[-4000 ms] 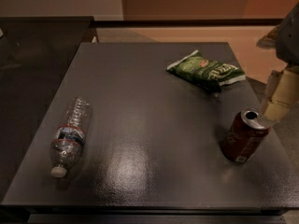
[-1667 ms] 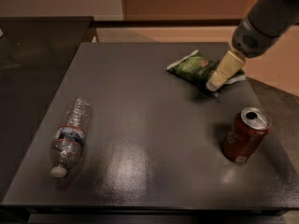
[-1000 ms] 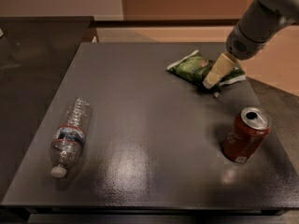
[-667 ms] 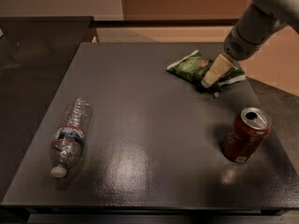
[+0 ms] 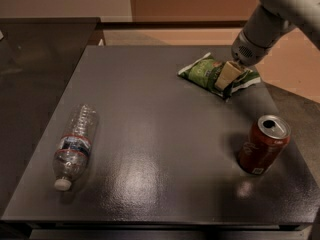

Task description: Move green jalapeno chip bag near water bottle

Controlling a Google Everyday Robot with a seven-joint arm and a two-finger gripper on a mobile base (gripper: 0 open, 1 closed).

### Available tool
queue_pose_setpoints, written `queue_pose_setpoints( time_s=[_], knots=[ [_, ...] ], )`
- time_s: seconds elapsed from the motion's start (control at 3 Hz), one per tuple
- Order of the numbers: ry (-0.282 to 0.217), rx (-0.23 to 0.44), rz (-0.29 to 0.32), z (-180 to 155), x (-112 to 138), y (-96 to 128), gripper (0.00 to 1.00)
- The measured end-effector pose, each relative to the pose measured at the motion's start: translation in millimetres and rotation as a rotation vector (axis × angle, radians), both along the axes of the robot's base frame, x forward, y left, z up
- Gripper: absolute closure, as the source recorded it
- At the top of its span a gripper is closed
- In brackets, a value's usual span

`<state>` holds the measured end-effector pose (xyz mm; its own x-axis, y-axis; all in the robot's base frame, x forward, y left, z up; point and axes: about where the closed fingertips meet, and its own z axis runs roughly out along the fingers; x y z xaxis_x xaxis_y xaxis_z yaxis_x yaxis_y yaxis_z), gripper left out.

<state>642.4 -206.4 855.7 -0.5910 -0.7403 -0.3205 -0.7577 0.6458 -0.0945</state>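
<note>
The green jalapeno chip bag [image 5: 201, 72] lies flat at the far right of the dark table [image 5: 160, 114]. My gripper [image 5: 227, 77] comes down from the upper right and sits on the middle of the bag, covering part of it. The water bottle [image 5: 74, 145] lies on its side near the table's front left corner, white cap toward the front edge, far from the bag.
A red-brown soda can [image 5: 263, 144] stands upright at the right front of the table, below the bag. A second dark surface [image 5: 35, 49] adjoins the table on the left. Tan floor lies beyond the right edge.
My gripper has moved from beside the soda can up and left onto the chip bag, and in the last second it has settled a little further over the bag. Bottle and can have not moved.
</note>
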Motion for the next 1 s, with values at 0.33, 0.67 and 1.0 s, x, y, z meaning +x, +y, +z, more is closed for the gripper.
queue_pose_setpoints(
  time_s=[0.33,0.67,1.0],
  knots=[
    [0.017,-0.010,0.021,-2.0,-5.0,2.4,0.65],
    [-0.010,0.005,0.064,13.2,-11.9,12.8,0.87],
    [-0.042,0.024,0.119,31.4,-20.8,27.5,1.00]
  ],
)
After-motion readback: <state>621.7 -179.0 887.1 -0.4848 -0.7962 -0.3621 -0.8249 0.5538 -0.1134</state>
